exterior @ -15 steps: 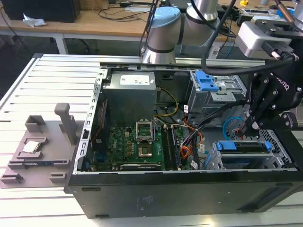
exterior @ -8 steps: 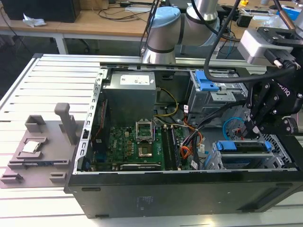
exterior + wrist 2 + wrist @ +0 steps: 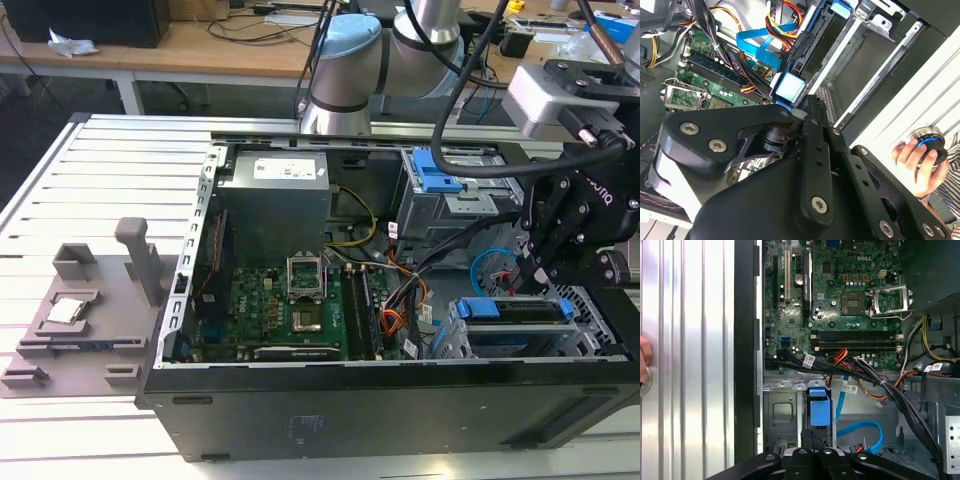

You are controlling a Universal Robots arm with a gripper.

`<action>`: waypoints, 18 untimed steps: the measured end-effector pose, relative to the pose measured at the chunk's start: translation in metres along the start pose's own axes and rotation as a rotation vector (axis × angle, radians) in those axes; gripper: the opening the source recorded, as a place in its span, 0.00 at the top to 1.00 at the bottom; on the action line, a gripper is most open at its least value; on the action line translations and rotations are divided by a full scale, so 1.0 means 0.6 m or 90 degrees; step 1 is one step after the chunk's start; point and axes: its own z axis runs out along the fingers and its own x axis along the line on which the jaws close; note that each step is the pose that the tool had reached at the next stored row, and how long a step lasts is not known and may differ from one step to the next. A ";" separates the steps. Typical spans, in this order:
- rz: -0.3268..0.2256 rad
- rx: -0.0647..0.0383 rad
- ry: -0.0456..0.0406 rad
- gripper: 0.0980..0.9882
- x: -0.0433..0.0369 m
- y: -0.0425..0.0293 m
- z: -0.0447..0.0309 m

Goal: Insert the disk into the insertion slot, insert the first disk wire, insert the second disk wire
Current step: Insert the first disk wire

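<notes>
Seemingly the disk (image 3: 510,312) sits in the insertion slot (image 3: 460,345) just beneath the gripper (image 3: 815,432), whose closed fingers (image 3: 807,440) look empty; a square push seems best, sparing the second disk wire (image 3: 860,425) alongside.

Disk (image 3: 515,312) in slot (image 3: 452,345); wire (image 3: 487,268) beside; mobo (image 3: 270,305) at exterior view's left.

White lettering on motherboard (image 3: 835,305) (maker's mark)

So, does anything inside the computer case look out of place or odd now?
Nothing looks damaged or spilled. The socket lid stands open on the board. The blue wire curls in a loose loop beside the slot. A hand rests on a knob outside the case.
</notes>
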 end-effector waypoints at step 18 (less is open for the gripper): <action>0.000 -0.002 0.0000 0.77 -0.040 -0.050 0.012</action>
